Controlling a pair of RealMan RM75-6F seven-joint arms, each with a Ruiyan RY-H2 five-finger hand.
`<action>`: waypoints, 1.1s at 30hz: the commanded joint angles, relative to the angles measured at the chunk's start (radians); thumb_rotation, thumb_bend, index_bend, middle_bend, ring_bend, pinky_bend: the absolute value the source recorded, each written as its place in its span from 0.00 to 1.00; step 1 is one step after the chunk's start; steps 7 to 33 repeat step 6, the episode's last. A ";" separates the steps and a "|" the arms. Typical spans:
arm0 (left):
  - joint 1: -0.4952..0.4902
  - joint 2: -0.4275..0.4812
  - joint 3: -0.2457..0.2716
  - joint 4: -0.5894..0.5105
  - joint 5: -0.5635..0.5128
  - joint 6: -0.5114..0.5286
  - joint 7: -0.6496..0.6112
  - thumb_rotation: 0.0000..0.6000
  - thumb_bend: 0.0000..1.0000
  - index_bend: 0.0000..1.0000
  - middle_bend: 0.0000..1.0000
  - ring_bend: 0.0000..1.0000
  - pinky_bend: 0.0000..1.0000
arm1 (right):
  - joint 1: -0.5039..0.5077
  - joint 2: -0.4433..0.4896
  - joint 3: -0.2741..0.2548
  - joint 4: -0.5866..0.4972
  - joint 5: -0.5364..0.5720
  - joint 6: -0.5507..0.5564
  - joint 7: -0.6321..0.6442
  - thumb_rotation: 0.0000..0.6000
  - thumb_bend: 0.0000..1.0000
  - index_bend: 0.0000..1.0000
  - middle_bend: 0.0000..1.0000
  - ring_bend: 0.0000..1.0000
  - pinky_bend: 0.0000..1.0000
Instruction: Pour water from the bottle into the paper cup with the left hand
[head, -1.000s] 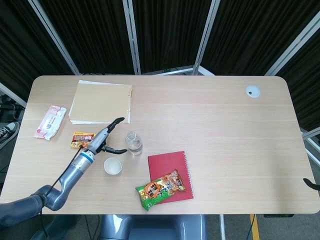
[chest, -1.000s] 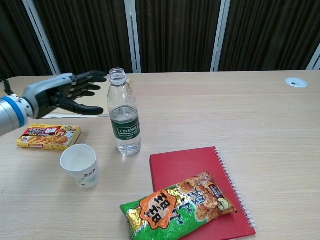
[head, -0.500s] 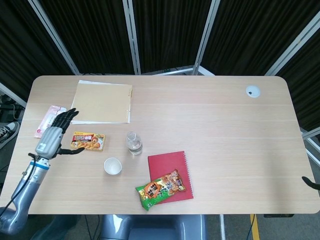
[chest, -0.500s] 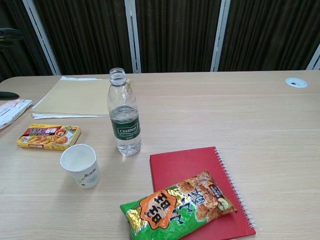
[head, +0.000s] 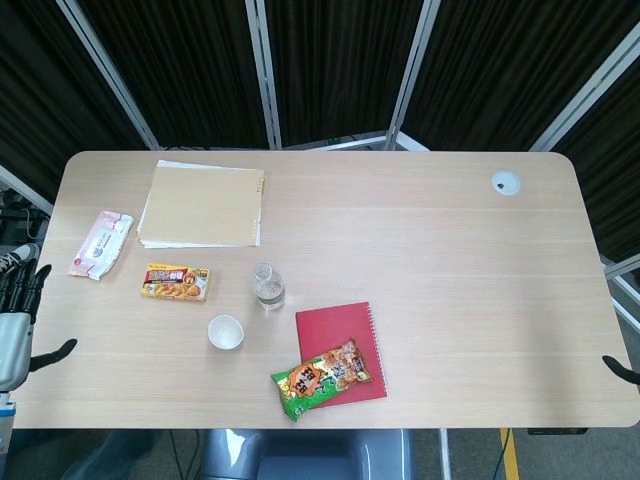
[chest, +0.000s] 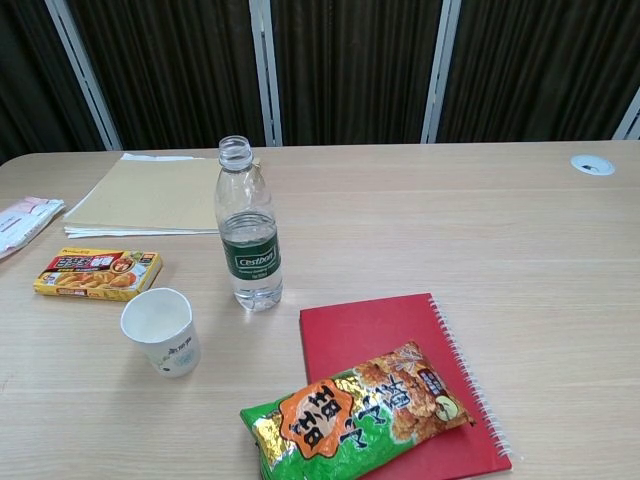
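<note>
The clear plastic bottle (head: 267, 287) (chest: 247, 225) stands upright and uncapped near the table's front middle, with a little water in its lower part. The white paper cup (head: 225, 332) (chest: 162, 330) stands upright just in front and to the left of it. My left hand (head: 14, 322) hangs beyond the table's left edge in the head view, fingers spread, holding nothing and far from both objects. The chest view does not show it. Of my right hand (head: 622, 369) only a dark tip shows at the right edge of the head view.
A red notebook (head: 343, 348) lies right of the cup with a green snack bag (head: 322, 378) on its front corner. A yellow box (head: 176, 282), a pink tissue pack (head: 100, 243) and a manila folder (head: 202, 205) lie to the left and behind. A white grommet (head: 505, 182) sits far right.
My left hand has drawn back from beside the bottle, leftward past the table's left edge, and has left the chest view. Bottle and cup have not moved.
</note>
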 joint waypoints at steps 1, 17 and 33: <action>0.003 0.005 0.001 0.012 0.008 -0.008 0.005 1.00 0.00 0.00 0.00 0.00 0.00 | -0.005 -0.002 0.001 0.003 -0.002 0.013 -0.010 1.00 0.00 0.00 0.00 0.00 0.00; -0.002 0.002 -0.010 0.031 0.016 -0.034 -0.009 1.00 0.00 0.00 0.00 0.00 0.00 | -0.016 -0.007 0.000 0.005 0.005 0.029 -0.016 1.00 0.00 0.00 0.00 0.00 0.00; -0.002 0.002 -0.010 0.031 0.016 -0.034 -0.009 1.00 0.00 0.00 0.00 0.00 0.00 | -0.016 -0.007 0.000 0.005 0.005 0.029 -0.016 1.00 0.00 0.00 0.00 0.00 0.00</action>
